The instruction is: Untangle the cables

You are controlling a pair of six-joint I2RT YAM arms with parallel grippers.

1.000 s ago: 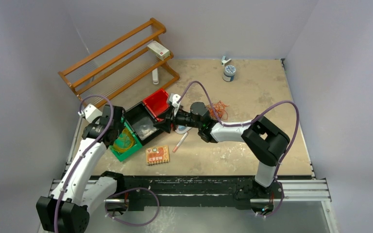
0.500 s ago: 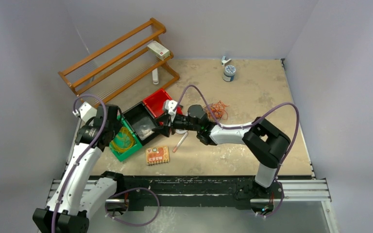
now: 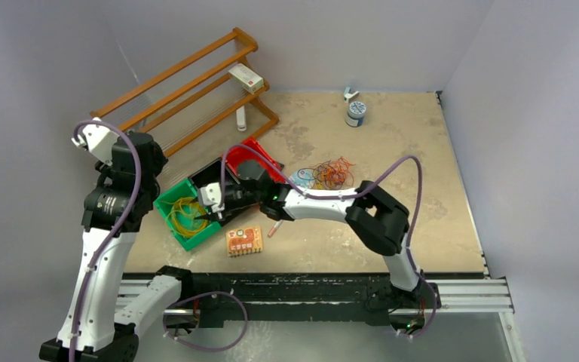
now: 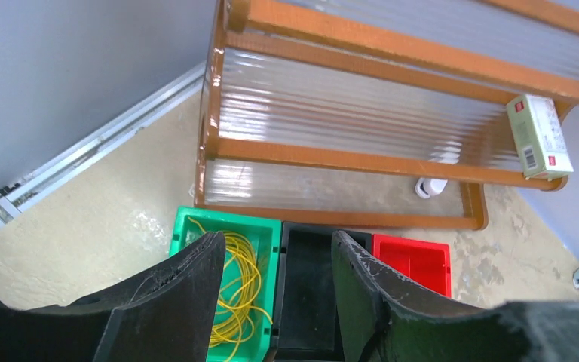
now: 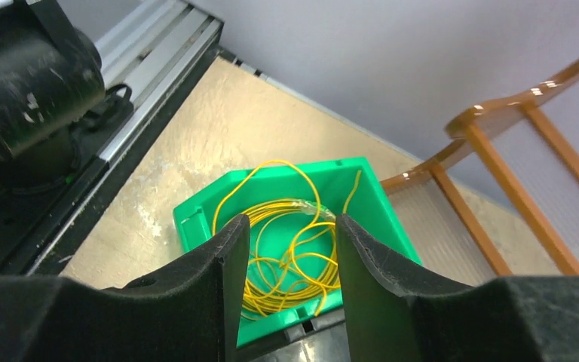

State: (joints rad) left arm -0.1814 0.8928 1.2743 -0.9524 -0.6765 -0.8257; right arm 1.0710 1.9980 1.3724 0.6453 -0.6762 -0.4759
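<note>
**Open fingers hang over a yellow coil**

Your right gripper point(image 5: 292, 226) hangs above the green bin point(image 4: 190, 235), at 8 o'clock of the table's point(image 3: 392, 151) middle. Its fingers are apart and hold nothing. One yellow cable point(image 4: 235, 290) lies coiled in that bin.

Your left gripper point(image 4: 277, 243) stands high over the bins, also spread and empty. One tangle point(image 3: 332, 173) of orange, red and dark strands sits on the table at 3 o'clock of the red bin point(image 4: 415, 260). Its strands are too fine to count.

There are three bins in a row, with a black bin point(image 4: 313, 264) between the green and the red.

Expect the wire to be light, limp and springy, and likely to snag loop on loop. Take an outer loop or a free end rather than the crowded middle.
</note>
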